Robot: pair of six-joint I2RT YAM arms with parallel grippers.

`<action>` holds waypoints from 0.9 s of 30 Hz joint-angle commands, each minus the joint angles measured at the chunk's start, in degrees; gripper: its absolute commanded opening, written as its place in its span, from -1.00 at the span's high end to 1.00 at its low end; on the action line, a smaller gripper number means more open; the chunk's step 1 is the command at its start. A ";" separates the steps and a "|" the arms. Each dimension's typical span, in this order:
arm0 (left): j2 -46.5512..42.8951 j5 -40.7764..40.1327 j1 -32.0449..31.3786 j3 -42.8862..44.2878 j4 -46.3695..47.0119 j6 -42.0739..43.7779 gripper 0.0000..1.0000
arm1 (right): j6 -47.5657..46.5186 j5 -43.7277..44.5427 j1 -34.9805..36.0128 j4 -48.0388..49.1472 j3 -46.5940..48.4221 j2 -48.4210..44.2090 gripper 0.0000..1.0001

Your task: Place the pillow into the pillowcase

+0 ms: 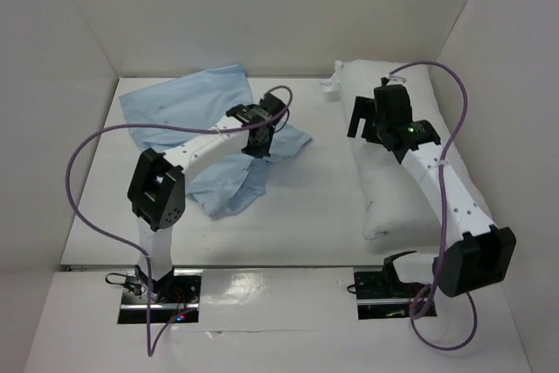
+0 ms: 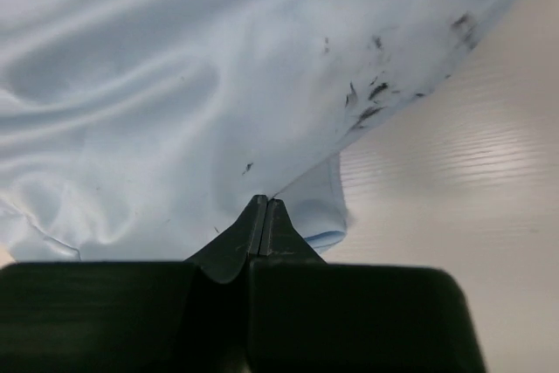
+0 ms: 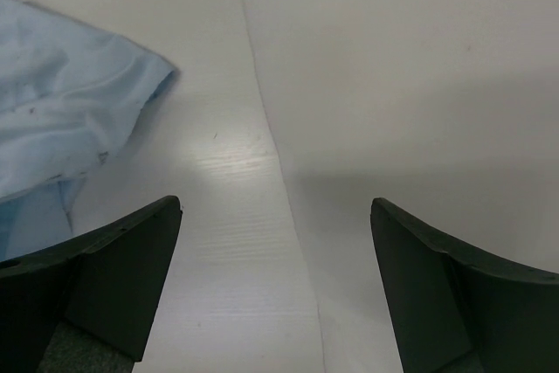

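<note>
Each arm, the left arm and the right arm, has white tubular links joined by black box-shaped joint housings. A purple cable runs along the left unit, and a second purple cable along the right. The right wrist housing carries a green indicator light. The fingers of the left gripper and the right gripper are matte black and wedge-shaped.

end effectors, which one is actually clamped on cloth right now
The left end effector: its jaws are pinched shut on an edge of the pale blue pillowcase. The right end effector is wide open, holding nothing, near the white pillow.
</note>
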 commanded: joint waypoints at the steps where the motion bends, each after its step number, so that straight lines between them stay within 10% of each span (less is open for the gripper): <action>1: -5.15 9.37 3.23 4.31 0.09 0.05 1.00 | -1.06 8.84 -0.36 -1.70 7.17 7.20 -0.93; 10: -6.72 18.87 8.07 9.76 0.70 -2.06 1.00 | -1.06 18.10 -2.55 -1.09 19.40 30.51 -0.86; 12: -7.42 19.84 9.64 10.29 0.70 -2.59 1.00 | -1.58 16.60 -2.55 -0.56 20.10 33.34 -0.46; 13: -8.30 20.63 9.65 10.29 0.70 -2.59 1.00 | -2.11 14.59 -2.55 0.13 20.89 33.34 0.33; 15: -9.01 22.83 11.14 10.29 0.70 -2.06 1.00 | -2.11 13.18 -2.55 -0.56 22.12 34.05 0.96; 27: -17.36 29.06 23.86 7.66 -0.44 -2.06 1.00 | -0.18 7.28 7.82 5.85 -4.13 -1.70 1.00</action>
